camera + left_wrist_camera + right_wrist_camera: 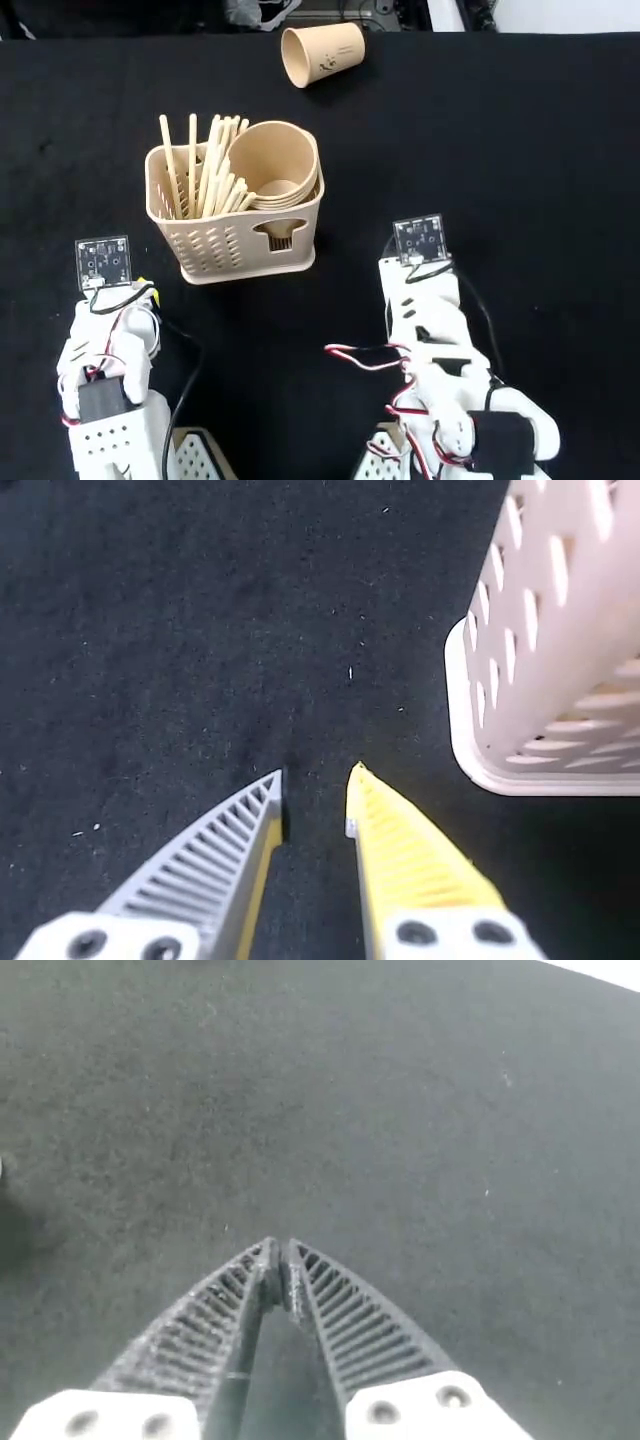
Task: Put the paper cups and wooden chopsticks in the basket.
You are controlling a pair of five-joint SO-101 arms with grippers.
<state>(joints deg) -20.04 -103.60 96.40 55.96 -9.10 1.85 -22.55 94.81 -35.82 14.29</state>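
Paper cup (322,54): one, loose, lying on its side at the far edge of the table (520,150), wider rim end to the left in the high view, well apart from everything else. Basket (240,245): upright, left of centre, already holding a stack of nested cups (275,160) on its right side and a sheaf of wooden chopsticks (200,165) standing on its left. Left gripper (315,780): empty, tips a narrow gap apart, low over the cloth just beside the basket's slotted wall (560,660). Right gripper (280,1255): empty, tips pressed together, over bare cloth. Judged outstanding: the fallen cup alone, probably best reached by the right arm as the nearer one. Recommended handling: spread the jaws wide before arrival; come in at the rim end and pinch a single wall just inside the mouth, lightly, since thin paper likely crumples and a side-lying cup likely rolls if nudged; lift clear, turn mouth-up, lower onto the stack without brushing the chopsticks.
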